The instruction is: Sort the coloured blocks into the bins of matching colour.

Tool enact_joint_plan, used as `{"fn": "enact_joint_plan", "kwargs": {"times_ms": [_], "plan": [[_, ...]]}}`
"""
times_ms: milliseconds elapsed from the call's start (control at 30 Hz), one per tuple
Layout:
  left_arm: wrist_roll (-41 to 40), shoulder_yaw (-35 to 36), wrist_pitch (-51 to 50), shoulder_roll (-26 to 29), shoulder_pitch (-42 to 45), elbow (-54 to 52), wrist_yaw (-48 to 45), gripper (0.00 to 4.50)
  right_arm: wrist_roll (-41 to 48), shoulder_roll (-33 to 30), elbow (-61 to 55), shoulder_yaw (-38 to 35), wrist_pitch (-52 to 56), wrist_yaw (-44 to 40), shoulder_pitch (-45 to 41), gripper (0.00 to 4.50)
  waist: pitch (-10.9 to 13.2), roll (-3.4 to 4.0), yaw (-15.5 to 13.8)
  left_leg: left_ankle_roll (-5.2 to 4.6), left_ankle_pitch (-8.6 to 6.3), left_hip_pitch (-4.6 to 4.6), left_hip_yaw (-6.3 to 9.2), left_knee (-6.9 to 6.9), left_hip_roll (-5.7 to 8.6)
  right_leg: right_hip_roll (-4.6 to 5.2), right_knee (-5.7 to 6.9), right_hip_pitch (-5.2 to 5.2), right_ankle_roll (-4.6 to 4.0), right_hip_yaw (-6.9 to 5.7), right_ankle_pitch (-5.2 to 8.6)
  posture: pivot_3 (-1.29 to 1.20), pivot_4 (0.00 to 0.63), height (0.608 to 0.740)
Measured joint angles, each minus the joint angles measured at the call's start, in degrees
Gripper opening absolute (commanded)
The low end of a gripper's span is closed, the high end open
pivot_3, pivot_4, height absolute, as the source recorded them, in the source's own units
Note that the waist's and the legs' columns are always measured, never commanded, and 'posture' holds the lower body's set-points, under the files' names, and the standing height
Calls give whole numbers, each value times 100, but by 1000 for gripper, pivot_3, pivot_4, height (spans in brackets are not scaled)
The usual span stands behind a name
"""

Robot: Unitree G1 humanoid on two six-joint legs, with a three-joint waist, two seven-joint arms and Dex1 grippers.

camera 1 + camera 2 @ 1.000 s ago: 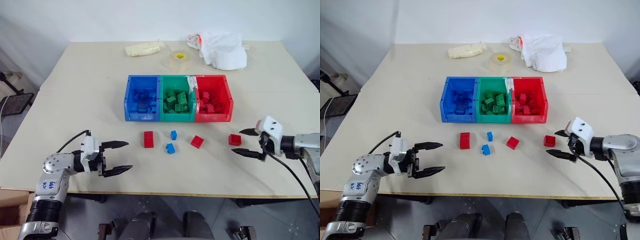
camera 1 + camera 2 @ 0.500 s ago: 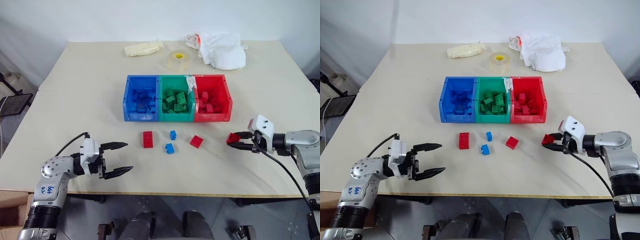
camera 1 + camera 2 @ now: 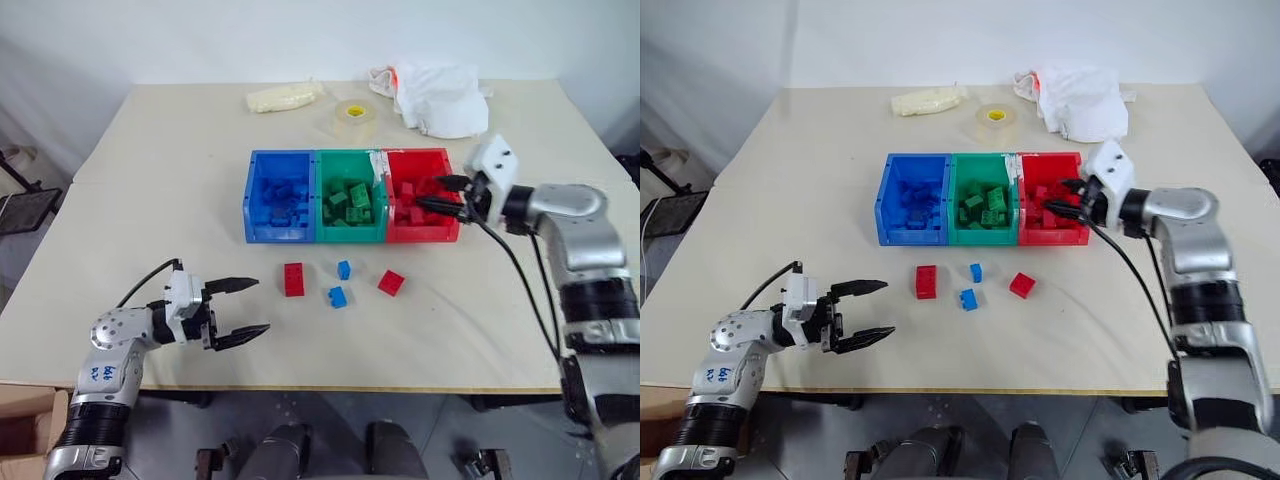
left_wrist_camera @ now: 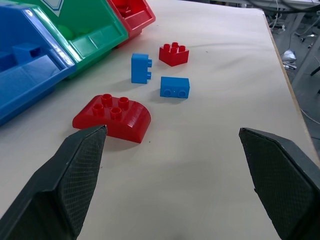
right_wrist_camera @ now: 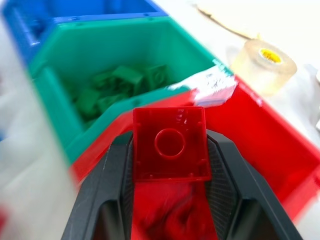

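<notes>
Three joined bins stand mid-table: blue bin (image 3: 282, 235), green bin (image 3: 350, 236) and red bin (image 3: 425, 237), each holding blocks of its own colour. My right gripper (image 3: 440, 196) hovers over the red bin's right side, shut on a red block (image 5: 170, 144). In front of the bins lie a rounded red block (image 3: 294, 278), two blue blocks (image 3: 345, 269) (image 3: 339, 296) and a smaller red block (image 3: 392, 283). My left gripper (image 3: 250, 307) stands open and empty just above the table, left of the rounded red block (image 4: 112, 116).
A roll of clear tape (image 3: 353, 115), a white plastic bag (image 3: 440, 98) and a cream packet (image 3: 285, 97) lie behind the bins. A cardboard box (image 3: 20, 430) sits below the table's front left corner.
My right gripper shut on the red block at the table's right, then lifted it and carried it back and left to above the red bin. The left gripper stayed put.
</notes>
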State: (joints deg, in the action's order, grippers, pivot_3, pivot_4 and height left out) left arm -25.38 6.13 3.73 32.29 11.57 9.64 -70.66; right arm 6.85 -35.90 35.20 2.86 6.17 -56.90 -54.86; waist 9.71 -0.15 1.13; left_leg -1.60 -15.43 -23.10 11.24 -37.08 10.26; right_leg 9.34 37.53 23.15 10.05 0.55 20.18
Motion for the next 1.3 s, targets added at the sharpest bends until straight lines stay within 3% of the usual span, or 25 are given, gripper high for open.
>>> {"fn": "enact_joint_plan", "kwargs": {"times_ms": [200,333,433,733,933,1100,1300], "plan": [[-1,0,57,-2,-26,3,-4,4500,-364,119,886,127,-656,163,-400,4451,0,0,63,0,-2,-9,0,6,2,2,21,18,0,-4,0,0,150,740],[-2,-2,67,-1,-59,2,-8,4500,-347,5,789,105,-751,0,-345,4482,0,1,95,2,-2,-9,-7,4,-2,-1,29,27,0,-2,0,0,150,740],[-3,-4,74,7,-52,38,-28,4500,-76,-352,-126,16,-611,-532,249,4482,0,0,66,5,-3,-9,-7,2,-3,-2,28,28,0,-3,0,0,150,740],[75,3,322,67,400,818,-235,4500,929,-1634,-2860,-620,652,-1561,3010,4482,0,0,-5,2,-5,-13,-22,-12,1,6,17,30,0,-4,0,0,150,740],[140,43,543,147,678,1401,-292,4500,895,-2496,-3095,-1325,748,-1710,4721,4482,-1,-2,23,-6,-10,-4,-64,-13,-6,10,18,32,-1,-1,0,0,150,740],[145,28,575,145,781,1399,-303,4500,926,-2513,-3340,-1452,861,-1595,4824,4482,-1,-3,64,-8,-12,3,-85,-13,-19,9,18,34,-6,0,-3,0,150,740],[144,4,568,141,756,1328,-304,4500,970,-1995,-3811,-776,1330,-1296,3867,4482,0,-7,32,-11,-17,2,-83,-17,-21,10,16,34,-7,-3,-4,0,150,740]]}}
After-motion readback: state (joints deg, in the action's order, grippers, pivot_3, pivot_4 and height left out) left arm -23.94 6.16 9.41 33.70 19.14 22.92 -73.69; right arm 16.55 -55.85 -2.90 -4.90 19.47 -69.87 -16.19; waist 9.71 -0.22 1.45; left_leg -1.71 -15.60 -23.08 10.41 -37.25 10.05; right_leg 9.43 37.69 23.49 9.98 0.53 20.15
